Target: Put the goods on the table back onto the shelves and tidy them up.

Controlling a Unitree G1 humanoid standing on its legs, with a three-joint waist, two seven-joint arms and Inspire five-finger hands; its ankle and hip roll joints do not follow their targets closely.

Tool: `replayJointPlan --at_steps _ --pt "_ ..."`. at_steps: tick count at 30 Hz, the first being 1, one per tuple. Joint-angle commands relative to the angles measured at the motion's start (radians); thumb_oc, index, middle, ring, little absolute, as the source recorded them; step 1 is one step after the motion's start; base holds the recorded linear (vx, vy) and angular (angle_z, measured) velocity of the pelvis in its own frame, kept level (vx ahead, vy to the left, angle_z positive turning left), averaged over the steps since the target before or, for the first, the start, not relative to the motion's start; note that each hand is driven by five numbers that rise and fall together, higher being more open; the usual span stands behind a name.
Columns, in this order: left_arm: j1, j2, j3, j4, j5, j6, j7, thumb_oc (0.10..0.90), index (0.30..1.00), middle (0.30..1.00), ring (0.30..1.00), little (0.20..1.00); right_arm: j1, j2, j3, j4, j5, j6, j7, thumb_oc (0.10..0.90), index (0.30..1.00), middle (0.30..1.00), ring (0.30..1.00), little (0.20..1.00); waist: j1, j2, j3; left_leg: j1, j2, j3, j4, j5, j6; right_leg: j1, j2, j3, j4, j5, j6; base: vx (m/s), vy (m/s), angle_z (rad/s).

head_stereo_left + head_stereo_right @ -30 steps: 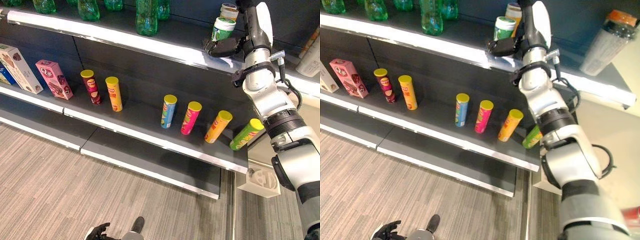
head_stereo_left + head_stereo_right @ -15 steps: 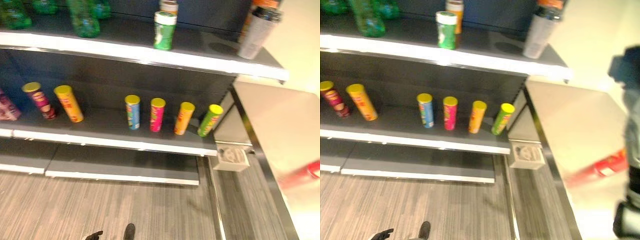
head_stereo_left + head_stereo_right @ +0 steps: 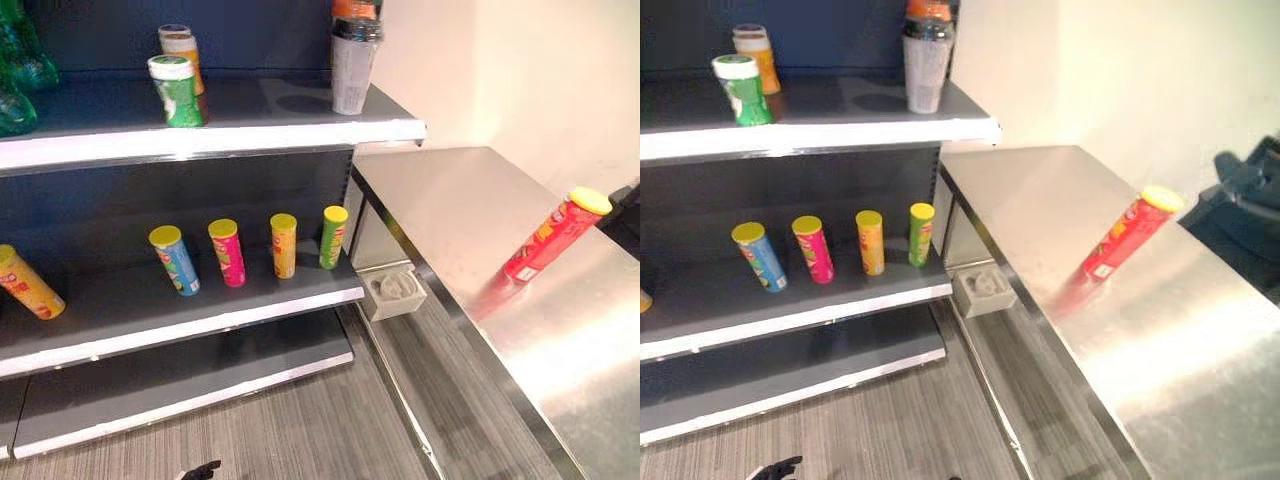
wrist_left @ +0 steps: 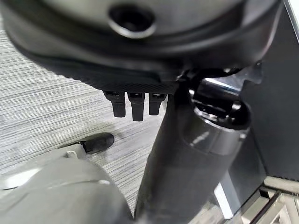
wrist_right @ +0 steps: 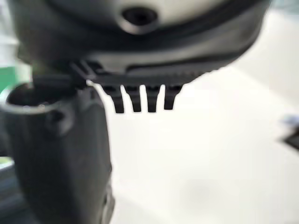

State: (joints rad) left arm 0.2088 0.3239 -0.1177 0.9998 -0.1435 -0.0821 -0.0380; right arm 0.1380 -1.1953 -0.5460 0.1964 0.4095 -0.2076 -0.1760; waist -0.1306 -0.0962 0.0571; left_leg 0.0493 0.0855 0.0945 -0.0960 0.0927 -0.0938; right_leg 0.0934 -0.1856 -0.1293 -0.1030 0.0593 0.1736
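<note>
Dark shelving stands against a cream wall, beside a steel table, on grey wood-grain floor.

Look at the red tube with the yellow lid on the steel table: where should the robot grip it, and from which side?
Probably round the middle of the red tube, coming in sideways from the near edge of the steel table. It stands upright, slim and round, with open table all around, so fingers and thumb can wrap its body; gripping by the yellow lid risks tipping it.

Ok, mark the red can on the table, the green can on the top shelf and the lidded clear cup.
red can (image 3: 553,238), left eye view, mid-body.
green can (image 3: 181,94), left eye view, side wall.
clear cup (image 3: 925,72), right eye view, body.
</note>
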Motion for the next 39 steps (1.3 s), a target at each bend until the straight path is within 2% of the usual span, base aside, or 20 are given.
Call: replayJointPlan --at_steps 1,3,6,7,8,9,10,11,12,13,14,15,22,26,34,39 --pt "-0.037 0.049 -0.022 -0.031 0.028 -0.034 -0.021 0.800 0.900 0.900 0.900 0.900 -0.146 -0.066 -0.076 -0.003 0.073 -0.056 -0.003 0.800 0.900 0.900 0.900 0.900 0.067 -0.019 0.000 0.096 0.034 0.049 0.009 -0.169 -0.015 -0.025 -0.002 -0.084 0.016 -0.015 0.026 0.02 -0.112 -0.07" --pt "-0.036 0.052 -0.025 -0.041 0.022 -0.035 -0.023 0.800 0.900 0.900 0.900 0.900 -0.154 -0.061 -0.065 0.011 0.090 -0.058 0.006 0.800 0.900 0.900 0.900 0.900 0.063 -0.015 -0.001 0.103 0.046 0.057 0.009 -0.167 -0.021 -0.024 0.009 -0.077 0.016 -0.021 0.020 0.02 -0.154 -0.11" --pt "-0.018 0.052 -0.012 -0.079 -0.012 -0.034 -0.031 0.800 0.900 0.900 0.900 0.900 -0.206 -0.043 0.024 -0.012 0.141 -0.061 0.052 0.800 0.900 0.900 0.900 0.900 0.052 0.003 0.007 0.125 0.114 0.104 0.045 -0.146 -0.052 -0.017 0.078 -0.036 0.016 -0.054 -0.018 0.00 -0.352 -0.43" --pt "-0.027 0.066 -0.009 -0.115 -0.028 -0.032 -0.036 0.800 0.900 0.900 0.900 0.900 -0.211 -0.041 0.028 -0.035 0.154 -0.068 0.062 0.800 0.900 0.900 0.900 0.900 0.054 -0.016 0.039 0.044 0.143 0.071 0.205 -0.138 -0.057 -0.009 0.101 -0.027 0.019 -0.065 -0.049 -0.11 -0.482 -0.51" --pt "-0.039 0.076 -0.014 -0.135 -0.041 -0.034 -0.033 0.800 0.900 0.900 0.900 0.900 -0.223 -0.040 0.033 -0.046 0.157 -0.075 0.058 0.800 0.900 0.900 0.900 0.900 0.067 -0.028 0.074 -0.026 0.141 0.006 0.335 -0.106 -0.056 -0.006 0.117 -0.014 0.023 -0.070 -0.074 -0.14 -0.346 -0.48" --pt "-0.050 0.079 -0.015 -0.140 -0.052 -0.036 -0.027 0.800 0.900 0.900 0.900 0.900 -0.232 -0.045 0.039 -0.044 0.155 -0.074 0.054 0.800 0.900 0.900 0.900 0.900 0.073 -0.031 0.090 -0.066 0.128 -0.035 0.358 -0.103 -0.050 -0.005 0.117 -0.015 0.023 -0.074 -0.077 -0.07 -0.149 -0.51" --pt "-0.060 0.078 -0.021 -0.148 -0.057 -0.036 -0.028 0.800 0.900 0.900 0.900 0.900 -0.235 -0.050 0.037 -0.050 0.152 -0.072 0.054 0.800 0.900 0.900 0.900 0.900 0.076 -0.036 0.100 -0.113 0.098 -0.071 0.352 -0.115 -0.043 -0.005 0.112 -0.017 0.022 -0.074 -0.077 -0.03 -0.025 -0.35" --pt "-0.061 0.079 -0.021 -0.148 -0.058 -0.035 -0.028 0.800 0.900 0.900 0.900 0.900 -0.233 -0.050 0.034 -0.051 0.152 -0.072 0.054 0.800 0.900 0.900 0.900 0.900 0.072 -0.037 0.099 -0.119 0.095 -0.076 0.357 -0.117 -0.041 -0.006 0.110 -0.022 0.022 -0.076 -0.076 0.07 0.050 -0.12" --pt "-0.075 0.075 -0.043 -0.153 -0.057 -0.035 -0.035 0.800 0.900 0.900 0.900 0.900 -0.239 -0.043 0.024 -0.074 0.149 -0.072 0.053 0.800 0.900 0.900 0.900 0.900 0.080 -0.034 0.094 -0.169 0.028 -0.123 0.275 -0.119 -0.031 -0.006 0.105 -0.012 0.021 -0.077 -0.066 0.11 0.119 -0.09" --pt "-0.087 0.081 -0.061 -0.153 -0.048 -0.038 -0.034 0.800 0.900 0.900 0.900 0.900 -0.255 -0.042 0.025 -0.073 0.144 -0.083 0.036 0.800 0.900 0.900 0.900 0.900 0.088 -0.024 0.101 -0.214 0.000 -0.137 0.244 -0.086 -0.028 0.001 0.106 -0.006 0.021 -0.077 -0.065 0.13 0.161 -0.12" --pt "-0.085 0.079 -0.064 -0.149 -0.049 -0.038 -0.034 0.800 0.900 0.900 0.900 0.900 -0.276 -0.043 0.045 -0.071 0.139 -0.081 0.035 0.800 0.900 0.900 0.900 0.900 0.095 -0.011 0.095 -0.193 -0.010 -0.141 0.189 -0.082 -0.020 -0.008 0.109 0.008 0.033 -0.084 -0.063 0.13 0.242 -0.10" --pt "-0.094 0.070 -0.073 -0.138 -0.049 -0.041 -0.026 0.800 0.900 0.900 0.900 0.900 -0.314 -0.030 0.079 -0.086 0.138 -0.079 0.040 0.800 0.900 0.900 0.900 0.900 0.095 0.003 0.089 -0.180 -0.035 -0.175 0.161 -0.087 -0.010 -0.014 0.106 0.038 0.054 -0.099 -0.053 0.12 0.238 -0.25" --pt "-0.078 0.065 -0.064 -0.098 -0.052 -0.045 -0.021 0.800 0.900 0.900 0.900 0.900 -0.485 -0.017 0.253 -0.071 0.154 -0.074 0.051 0.800 0.900 0.900 0.900 0.900 0.100 0.019 0.050 -0.103 -0.061 -0.129 0.089 -0.100 0.030 -0.031 0.048 0.106 0.067 -0.093 -0.021 0.10 0.181 -0.64" --pt "-0.065 0.061 -0.053 -0.087 -0.056 -0.046 -0.020 0.800 0.900 0.900 0.900 0.900 -0.530 -0.005 0.296 -0.062 0.169 -0.077 0.056 0.800 0.900 0.900 0.900 0.900 0.108 0.021 0.042 -0.082 -0.075 -0.116 0.072 -0.105 0.046 -0.040 0.035 0.129 0.075 -0.090 -0.011 0.05 0.101 -0.49" --pt "-0.056 0.050 -0.051 -0.045 -0.028 -0.046 -0.024 0.800 0.900 0.900 0.900 0.900 -0.569 0.006 0.367 -0.087 0.227 -0.072 0.104 0.800 0.900 0.900 0.900 0.900 0.118 0.012 0.028 -0.049 -0.095 -0.105 0.026 -0.108 0.064 -0.049 0.013 0.133 0.060 -0.070 0.014 0.02 0.068 -0.05" --pt "-0.054 0.055 -0.047 -0.037 -0.018 -0.045 -0.027 0.800 0.900 0.900 0.900 0.900 -0.566 -0.016 0.418 -0.067 0.184 -0.042 0.120 0.800 0.900 0.900 0.900 0.900 0.125 0.002 0.025 -0.047 -0.094 -0.105 0.019 -0.107 0.064 -0.055 0.010 0.130 0.050 -0.058 0.020 0.00 0.020 0.07"
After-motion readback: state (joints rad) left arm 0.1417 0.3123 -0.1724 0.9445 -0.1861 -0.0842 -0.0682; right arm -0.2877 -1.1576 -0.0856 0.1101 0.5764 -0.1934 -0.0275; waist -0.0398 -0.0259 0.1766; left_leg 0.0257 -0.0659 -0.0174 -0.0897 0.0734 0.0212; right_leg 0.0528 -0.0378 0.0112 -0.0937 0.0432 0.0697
